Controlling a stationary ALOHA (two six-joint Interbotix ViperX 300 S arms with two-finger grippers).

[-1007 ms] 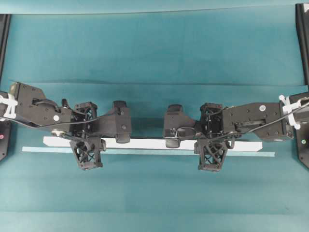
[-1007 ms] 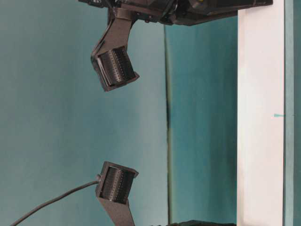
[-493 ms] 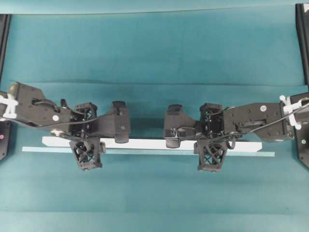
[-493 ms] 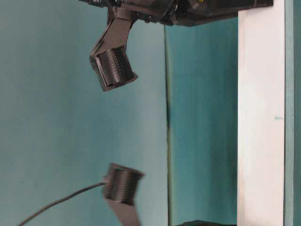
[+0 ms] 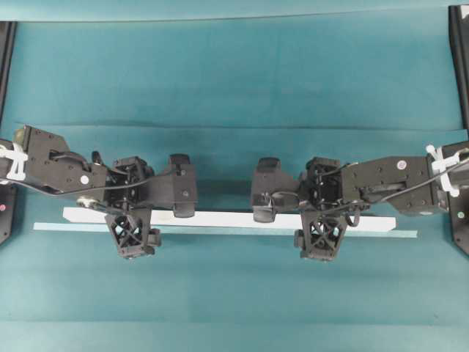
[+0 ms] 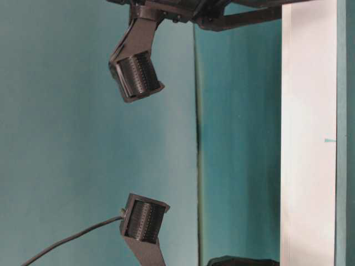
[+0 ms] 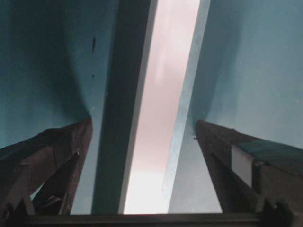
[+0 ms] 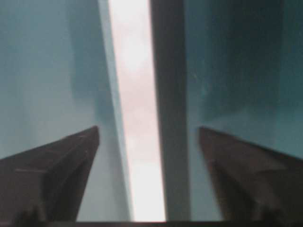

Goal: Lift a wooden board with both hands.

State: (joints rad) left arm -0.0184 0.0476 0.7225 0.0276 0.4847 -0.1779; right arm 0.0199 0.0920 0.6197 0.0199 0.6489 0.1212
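The board point(image 5: 220, 218) lies flat across the lower middle of the overhead frame, against the tape strip point(image 5: 220, 231). The left gripper point(image 5: 130, 209) and right gripper point(image 5: 319, 209) straddle it near opposite ends, jaws spread wide and clear of its edges, gripping nothing; this spacing suits a balanced lift.

I see the left gripper point(image 5: 130, 205) and right gripper point(image 5: 320, 205) spread wide, straddling the wooden board point(image 5: 220, 218).
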